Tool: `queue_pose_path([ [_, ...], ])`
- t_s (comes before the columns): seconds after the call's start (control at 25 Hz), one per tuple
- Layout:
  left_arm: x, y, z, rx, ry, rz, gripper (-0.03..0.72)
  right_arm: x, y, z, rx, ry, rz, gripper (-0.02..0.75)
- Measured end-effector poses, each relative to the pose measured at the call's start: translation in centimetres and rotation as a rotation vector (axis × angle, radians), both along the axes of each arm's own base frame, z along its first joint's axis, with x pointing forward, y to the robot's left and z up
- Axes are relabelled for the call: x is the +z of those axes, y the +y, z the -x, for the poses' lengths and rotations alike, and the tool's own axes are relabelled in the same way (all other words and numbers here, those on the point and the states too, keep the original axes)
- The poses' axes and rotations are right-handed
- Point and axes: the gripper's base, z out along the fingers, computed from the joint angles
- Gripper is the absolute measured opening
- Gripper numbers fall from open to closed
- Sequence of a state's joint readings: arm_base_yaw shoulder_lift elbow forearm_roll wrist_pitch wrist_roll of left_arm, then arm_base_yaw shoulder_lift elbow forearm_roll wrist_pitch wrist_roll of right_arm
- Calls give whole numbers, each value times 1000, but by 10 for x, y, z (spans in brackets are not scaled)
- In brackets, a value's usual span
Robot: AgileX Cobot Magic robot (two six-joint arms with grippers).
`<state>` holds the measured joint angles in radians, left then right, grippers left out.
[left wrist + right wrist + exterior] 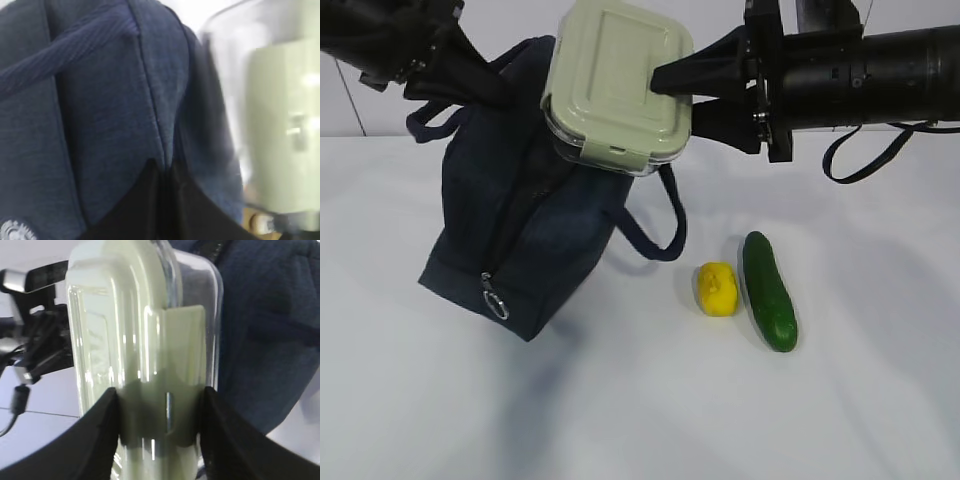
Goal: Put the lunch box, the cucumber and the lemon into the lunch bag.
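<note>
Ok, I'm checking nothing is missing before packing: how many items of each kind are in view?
Lunch bag: 1
Lunch box: 1
Lemon: 1
Cucumber: 1
Total: 4

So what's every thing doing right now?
Box: lid on, held in the air by the right gripper, over the bag.
Bag: held in the air, fabric pinched by the shut left gripper.
Lemon: lying on the table.
Cucumber: lying on the table beside the lemon.
</note>
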<state>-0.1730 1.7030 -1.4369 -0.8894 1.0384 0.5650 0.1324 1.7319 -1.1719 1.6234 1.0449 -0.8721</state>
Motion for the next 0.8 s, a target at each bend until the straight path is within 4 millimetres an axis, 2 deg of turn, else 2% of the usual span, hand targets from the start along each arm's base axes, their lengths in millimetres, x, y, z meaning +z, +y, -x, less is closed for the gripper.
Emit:
queue_pose_path([
  [0.12, 6, -6, 3, -9, -9, 30, -6, -8, 0, -3, -1, 20, 5, 354],
  [0.28, 13, -7, 6, -13, -26, 41, -7, -30, 1, -10, 9, 73, 38, 354],
  [0.56, 13, -13, 9, -34, -23, 43, -8, -61, 4, -20, 7, 157, 39, 354],
  [0.8, 12, -31, 15, -78, -22, 51, -8, -58, 23, -22, 35, 152, -1, 354],
])
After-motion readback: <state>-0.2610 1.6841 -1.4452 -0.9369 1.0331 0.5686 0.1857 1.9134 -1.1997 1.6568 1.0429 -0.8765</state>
